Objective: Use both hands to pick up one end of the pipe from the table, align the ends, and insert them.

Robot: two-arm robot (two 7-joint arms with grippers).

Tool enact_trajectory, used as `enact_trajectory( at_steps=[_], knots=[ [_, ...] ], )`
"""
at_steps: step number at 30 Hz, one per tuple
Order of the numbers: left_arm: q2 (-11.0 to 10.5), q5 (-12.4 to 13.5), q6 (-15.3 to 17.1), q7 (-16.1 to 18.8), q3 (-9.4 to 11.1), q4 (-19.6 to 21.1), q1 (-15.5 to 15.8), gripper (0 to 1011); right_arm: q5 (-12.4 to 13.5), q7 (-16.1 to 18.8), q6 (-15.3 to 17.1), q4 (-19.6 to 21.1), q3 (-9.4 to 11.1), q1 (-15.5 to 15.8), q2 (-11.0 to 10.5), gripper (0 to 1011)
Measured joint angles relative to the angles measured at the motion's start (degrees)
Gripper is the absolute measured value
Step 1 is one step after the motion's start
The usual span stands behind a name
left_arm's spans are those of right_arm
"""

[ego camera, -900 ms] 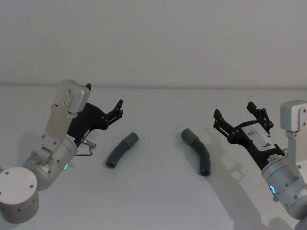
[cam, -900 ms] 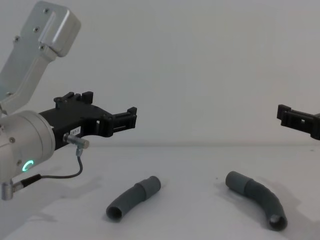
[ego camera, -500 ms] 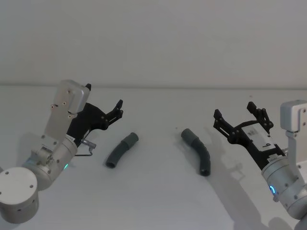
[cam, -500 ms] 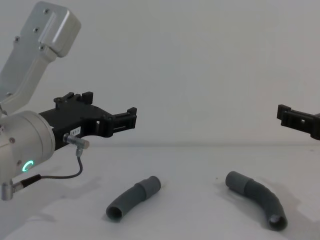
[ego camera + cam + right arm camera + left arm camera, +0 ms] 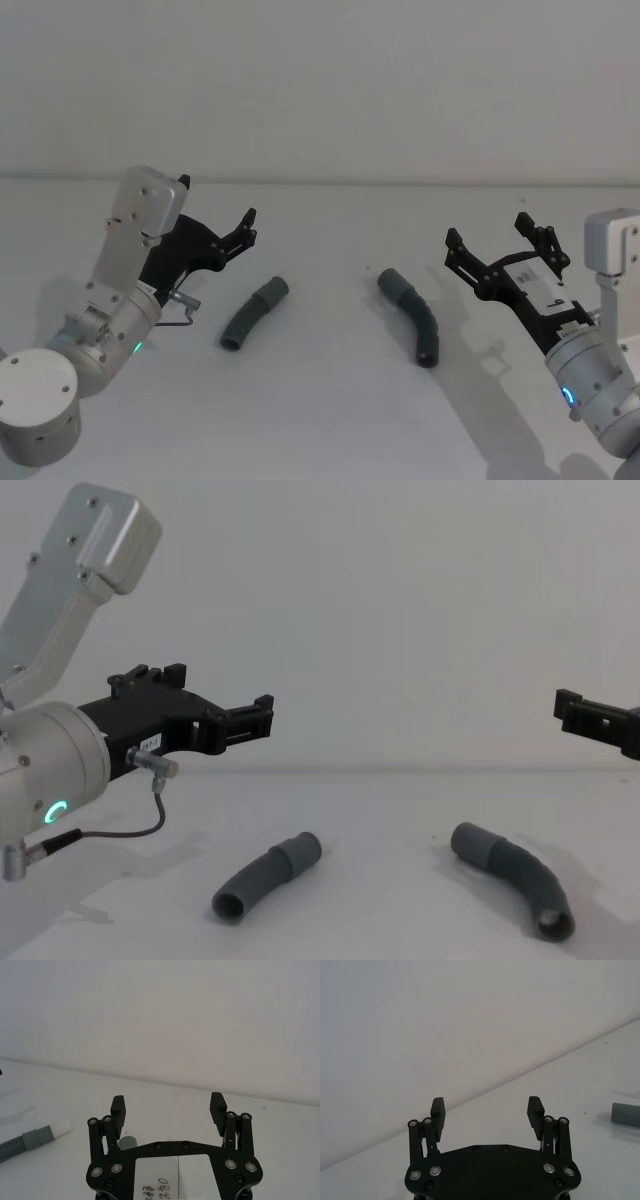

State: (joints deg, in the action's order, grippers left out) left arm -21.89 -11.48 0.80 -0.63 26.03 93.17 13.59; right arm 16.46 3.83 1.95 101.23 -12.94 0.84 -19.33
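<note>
Two curved dark grey pieces of the pipe lie apart on the white table point(image 5: 330, 420): the left piece point(image 5: 254, 313) point(image 5: 266, 876) and the right piece point(image 5: 413, 315) point(image 5: 512, 876). My left gripper point(image 5: 218, 200) point(image 5: 222, 692) hovers open above the table, to the left of the left piece and apart from it. My right gripper point(image 5: 487, 228) point(image 5: 578, 712) hovers open to the right of the right piece. The left wrist view shows open fingers point(image 5: 535, 1106) and a grey cuff point(image 5: 626, 1112) beyond. The right wrist view shows a ribbed piece with a whitish tip point(image 5: 62, 1129) and a grey cuff point(image 5: 129, 1141).
A plain pale wall point(image 5: 330, 90) rises behind the table. A thin grey cable point(image 5: 120, 830) loops under my left wrist. Bare table lies between the two pieces and in front of them.
</note>
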Motion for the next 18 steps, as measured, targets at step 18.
enact_trajectory(
  at_steps=[18],
  knots=[
    [-0.08,-0.3,1.42,-0.81,-0.01,0.27,0.26,1001,0.0,0.0,0.0,0.0,0.0,0.0,0.0,1001]
  ],
)
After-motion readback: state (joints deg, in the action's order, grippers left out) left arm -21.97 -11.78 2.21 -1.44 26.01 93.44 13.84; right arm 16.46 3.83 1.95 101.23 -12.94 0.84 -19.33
